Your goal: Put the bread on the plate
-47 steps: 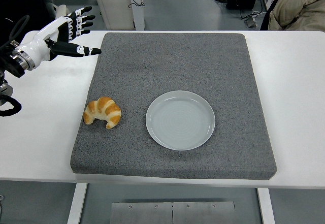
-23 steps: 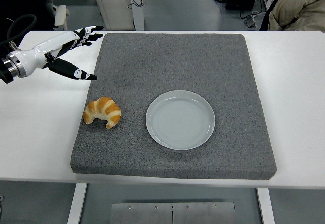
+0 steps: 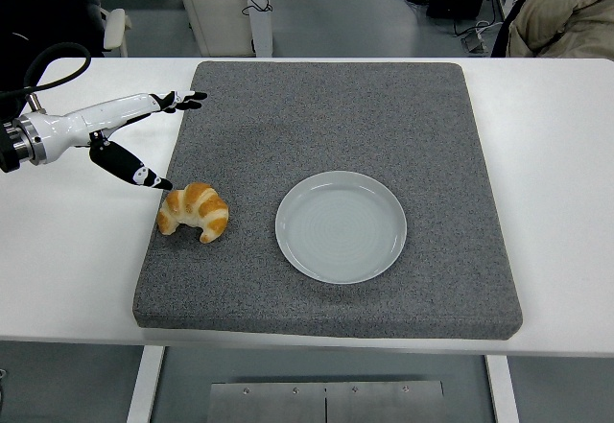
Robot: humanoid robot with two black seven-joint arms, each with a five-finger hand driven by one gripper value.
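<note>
The croissant point(image 3: 194, 211) lies on the gray mat point(image 3: 326, 106), near the mat's left edge. It is curved like a moon. Its long side runs from left to right, and its two tips point down toward the near edge. The white plate point(image 3: 341, 226) sits just to the right of it, not touching.

The gray mat covers the middle of the white surface point(image 3: 556, 154). Behind it I see a gray floor, black cables and a person in a tan coat at the top right.

My left hand point(image 3: 134, 130) is up and left of the croissant. My fingers point(image 3: 182, 103) are spread wide and hold nothing. My thumb tip comes very close to the croissant's top left.
</note>
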